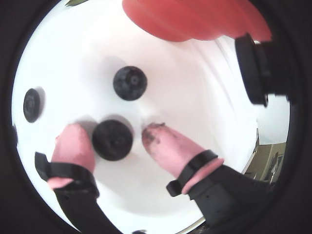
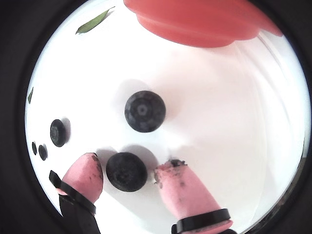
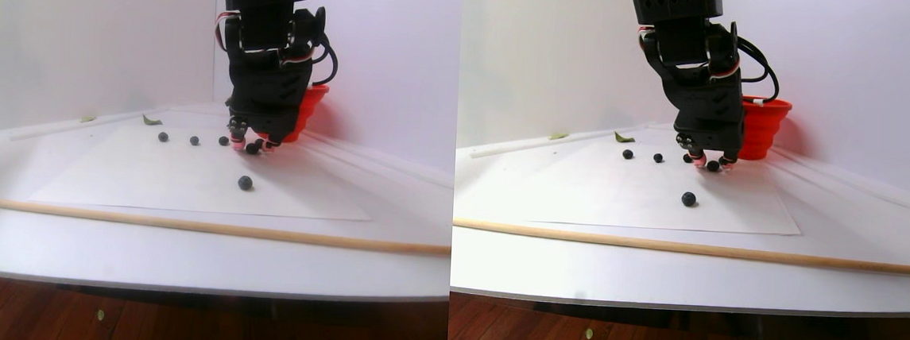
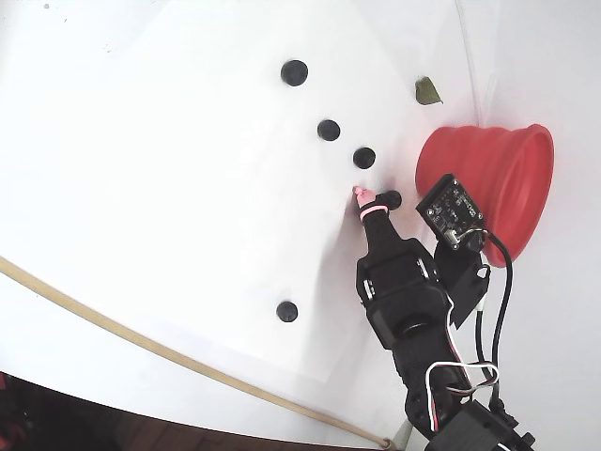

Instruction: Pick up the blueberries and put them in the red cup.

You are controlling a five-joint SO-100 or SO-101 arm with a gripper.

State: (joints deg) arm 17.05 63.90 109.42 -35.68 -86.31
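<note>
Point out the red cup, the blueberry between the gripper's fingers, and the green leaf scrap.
red cup (image 4: pixel 488 178): fixed view, on its ribbed outer wall.
blueberry between the fingers (image 2: pixel 126 171): a wrist view, on the berry's top.
green leaf scrap (image 2: pixel 92 23): a wrist view, on the leaf's middle.

Bright, even, diffuse light throughout; white table (image 4: pixel 141 169) nearly blown out in both wrist views and the fixed view. Heavy fisheye bending in both wrist views, with a black circular vignette around the edge. Soft focus there: red cup (image 2: pixel 195 22) a blur, pink fingertips (image 2: pixel 183 187) smeary. Faint grey shadows beside the blueberries (image 2: pixel 145 111). Dimmer, faintly violet cast in the stereo pair view.
</note>
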